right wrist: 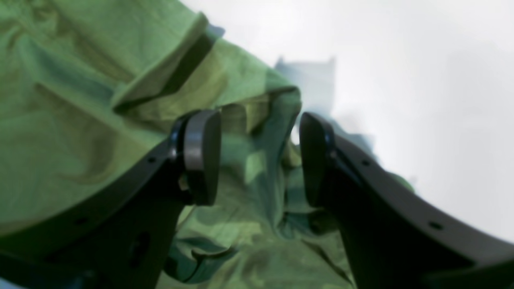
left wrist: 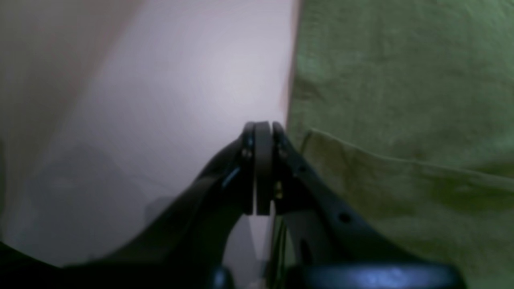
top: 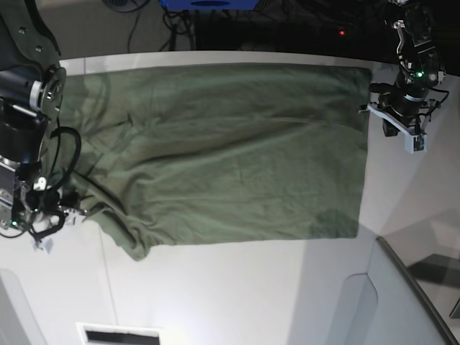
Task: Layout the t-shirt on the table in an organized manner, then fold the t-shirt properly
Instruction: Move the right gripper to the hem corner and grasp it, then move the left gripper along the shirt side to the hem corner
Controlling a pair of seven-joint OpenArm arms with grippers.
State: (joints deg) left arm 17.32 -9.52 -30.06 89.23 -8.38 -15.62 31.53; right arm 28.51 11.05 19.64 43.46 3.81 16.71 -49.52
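Overhead, the t-shirt (top: 230, 151) lies spread; wrist views show right hand (right wrist: 259, 158) open, left hand (left wrist: 263, 168) closed empty.

Olive t-shirt (top: 230, 151): soft matt woven cotton, creased, stitched hems. Desk (top: 237, 287): smooth white, faint sheen, laminate-like. Left pincer (left wrist: 263, 130): matt black plastic, dull rubbery pads (left wrist: 263, 160). Right pincer (right wrist: 261, 156): same black plastic, smooth grey-edged pads (right wrist: 200, 156), slight gloss.

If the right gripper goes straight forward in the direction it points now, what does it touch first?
Most likely the t-shirt. In the right wrist view the open right gripper has bunched green cloth directly between and beyond its fingertips, with the white table off to one side. The picture is blurred, so how far the cloth lies is unclear.
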